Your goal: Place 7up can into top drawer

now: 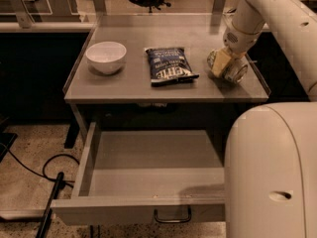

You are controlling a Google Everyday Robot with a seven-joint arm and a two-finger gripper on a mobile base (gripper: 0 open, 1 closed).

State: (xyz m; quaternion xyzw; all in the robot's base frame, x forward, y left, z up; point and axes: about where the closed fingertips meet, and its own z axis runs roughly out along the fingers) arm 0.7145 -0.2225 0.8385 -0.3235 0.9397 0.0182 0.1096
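The 7up can (237, 72) lies on its side near the right edge of the grey tabletop (129, 86), its silver end facing me. My gripper (221, 63) reaches down from the arm at the upper right and sits right at the can, over its left part. The top drawer (99, 209) is pulled out below the tabletop, its inside bare, with a dark bar handle (172, 217) on the front panel. My robot's white body covers the drawer's right part.
A dark blue chip bag (169, 66) lies mid-table, left of the can. A white bowl (106, 57) stands at the table's left. My white body (272, 172) fills the lower right. A black cable (49, 182) runs on the floor at the left.
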